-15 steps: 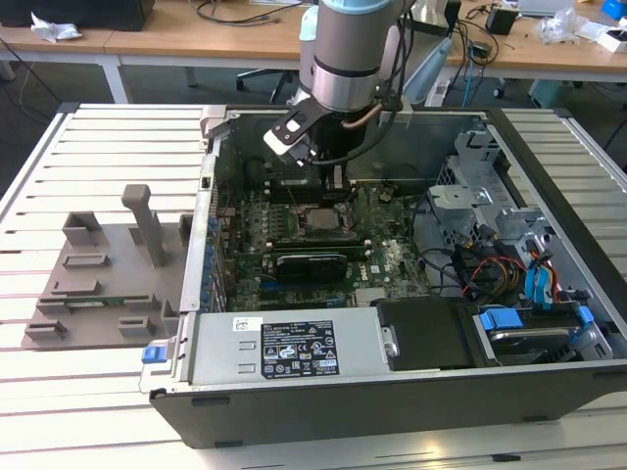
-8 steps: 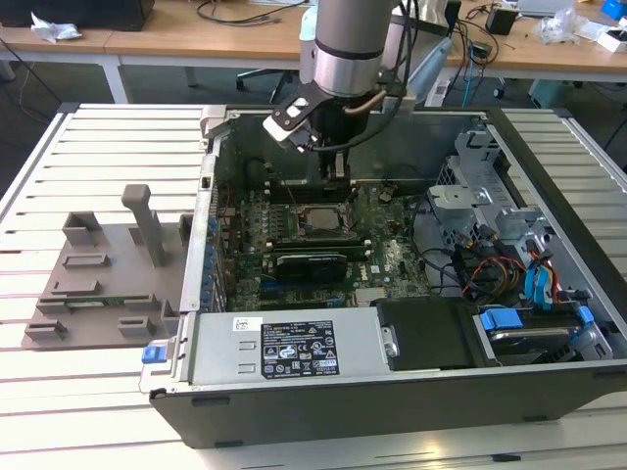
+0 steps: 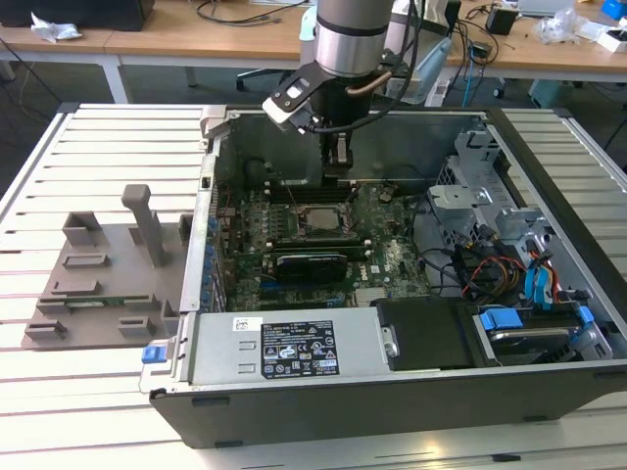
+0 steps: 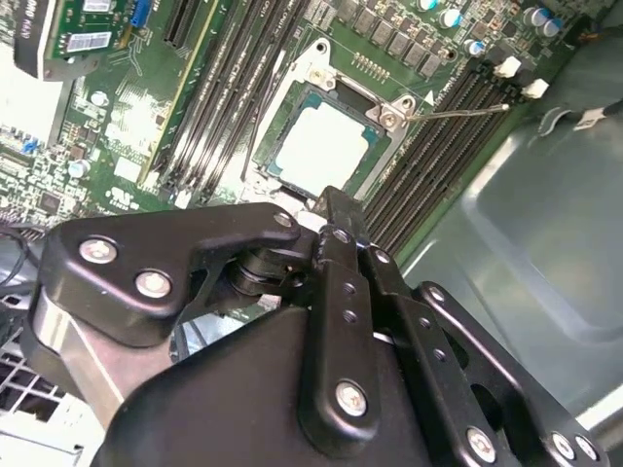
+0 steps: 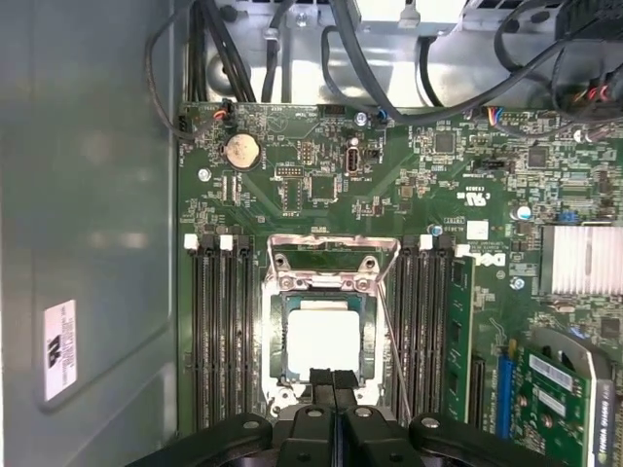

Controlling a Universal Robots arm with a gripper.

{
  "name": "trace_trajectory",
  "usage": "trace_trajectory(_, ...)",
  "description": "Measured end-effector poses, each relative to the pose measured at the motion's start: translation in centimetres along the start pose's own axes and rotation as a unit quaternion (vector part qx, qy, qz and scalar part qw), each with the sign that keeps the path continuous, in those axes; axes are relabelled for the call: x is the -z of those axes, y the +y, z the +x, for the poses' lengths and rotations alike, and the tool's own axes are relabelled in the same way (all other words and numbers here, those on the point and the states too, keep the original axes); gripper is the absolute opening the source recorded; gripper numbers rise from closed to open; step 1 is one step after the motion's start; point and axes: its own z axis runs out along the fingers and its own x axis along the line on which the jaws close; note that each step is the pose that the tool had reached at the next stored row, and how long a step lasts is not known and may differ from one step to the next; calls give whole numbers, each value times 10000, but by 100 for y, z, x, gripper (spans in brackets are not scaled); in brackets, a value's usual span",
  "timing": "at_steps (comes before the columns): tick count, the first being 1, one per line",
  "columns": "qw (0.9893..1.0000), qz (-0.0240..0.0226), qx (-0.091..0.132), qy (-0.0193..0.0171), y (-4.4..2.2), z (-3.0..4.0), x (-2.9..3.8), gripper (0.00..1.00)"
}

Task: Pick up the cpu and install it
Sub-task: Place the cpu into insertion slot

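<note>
The cpu [image 5: 323, 336], a small square chip with a silvery top, lies flat in the open socket frame [image 5: 331, 258] on the green motherboard; it also appears in the second wrist view [image 4: 321, 146] and the exterior view [image 3: 319, 217]. My gripper [image 5: 333, 376] hangs just above the socket's edge, its two black fingers pressed together with nothing between them. In the second wrist view the gripper [image 4: 331, 202] hovers beside the chip's edge, apart from it. In the exterior view the gripper [image 3: 338, 174] reaches down into the open computer case [image 3: 509, 397].
Memory slots [image 5: 219, 331] flank the socket on both sides, and a thin metal lever [image 4: 458, 112] sticks out beside it. A grey plastic tray [image 3: 98, 284] with raised blocks lies at the exterior view's left. Drive cages and cables [image 3: 500, 264] crowd the case's right.
</note>
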Motion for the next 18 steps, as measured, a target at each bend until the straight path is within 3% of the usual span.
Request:
trace_trajectory(4,10000,0,0,-1,-4,-1,148,11)
trace_trajectory(7,10000,0,0,-1,-6,-1,217,11)
trace_trajectory(18,10000,0,0,-1,-7,-1,231,11)
